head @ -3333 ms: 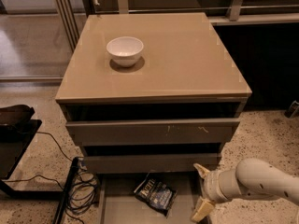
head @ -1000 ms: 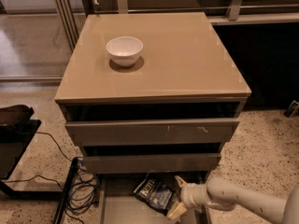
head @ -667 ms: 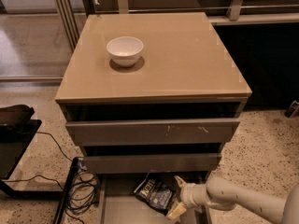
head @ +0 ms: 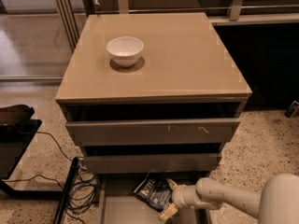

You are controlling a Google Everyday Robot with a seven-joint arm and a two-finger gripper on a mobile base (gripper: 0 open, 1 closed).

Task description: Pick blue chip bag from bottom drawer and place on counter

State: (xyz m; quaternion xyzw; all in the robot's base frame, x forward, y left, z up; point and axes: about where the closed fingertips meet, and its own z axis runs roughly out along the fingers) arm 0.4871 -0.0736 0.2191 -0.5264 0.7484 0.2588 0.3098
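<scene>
Lying in the open bottom drawer [head: 120,210], blue chip bag [head: 152,190] sits just left of gripper [head: 169,199]; fingers [head: 167,213] spread apart, bag's right edge at their gap. White bowl [head: 124,50] on counter [head: 187,55] surface, left of centre.

Low gripper [head: 169,198], bottom centre, fingers [head: 167,213] apart

Speckled terrazzo floor [head: 275,139] under warm light — black cables [head: 79,190] at left, glass partition [head: 32,41] and metal rails [head: 236,1] behind.
</scene>
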